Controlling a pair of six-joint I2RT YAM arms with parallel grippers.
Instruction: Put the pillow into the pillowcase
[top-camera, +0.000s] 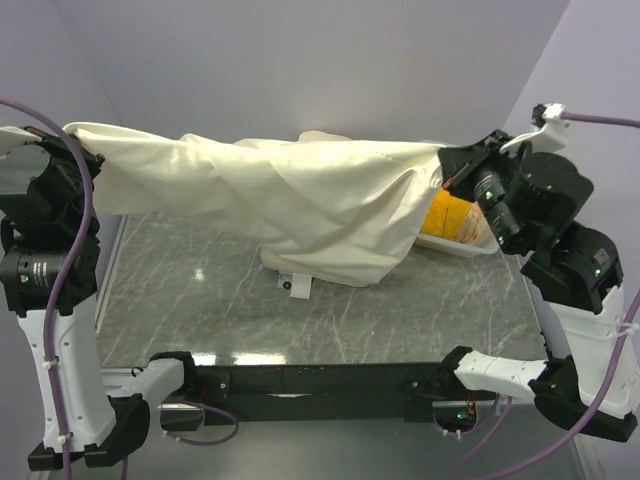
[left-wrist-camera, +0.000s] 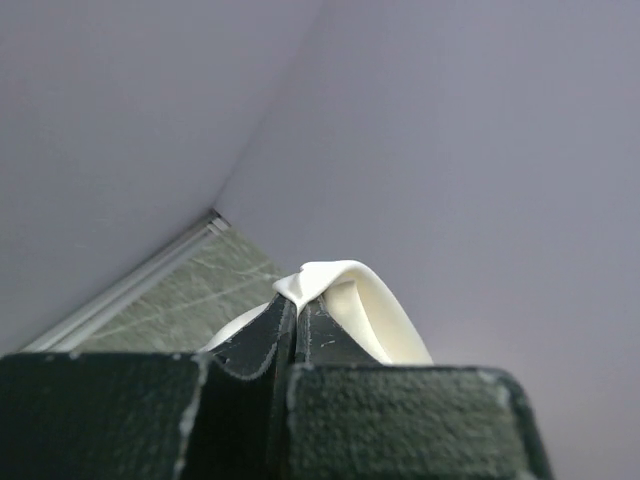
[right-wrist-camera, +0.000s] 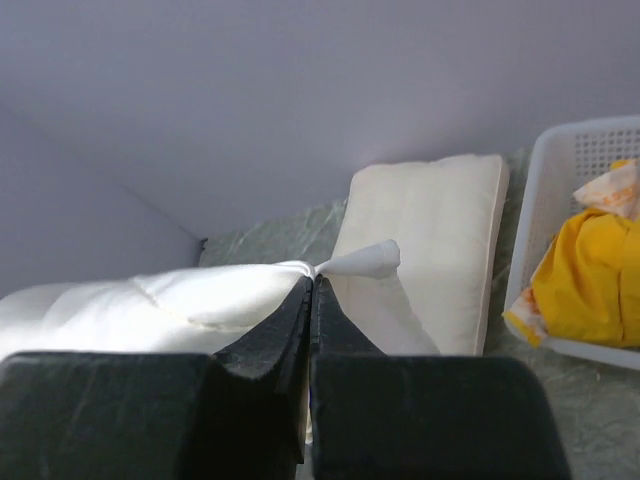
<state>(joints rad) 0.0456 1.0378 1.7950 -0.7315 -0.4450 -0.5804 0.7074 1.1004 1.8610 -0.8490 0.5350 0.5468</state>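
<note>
Top view: pillowcase (top-camera: 300, 185) strung across the upper middle between left gripper (top-camera: 80, 140) and right gripper (top-camera: 448, 168), hiding most of the pillow (top-camera: 283, 264) and half the basket (top-camera: 455, 247). Left wrist: jaws pinched on a pillowcase fold. Right wrist: clamped on a corner, yellow cloth (right-wrist-camera: 585, 270) cut off at right.

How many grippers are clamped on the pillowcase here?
2. The pillowcase hangs stretched between them: the left gripper pinches its left end, the right gripper its right end.
</note>
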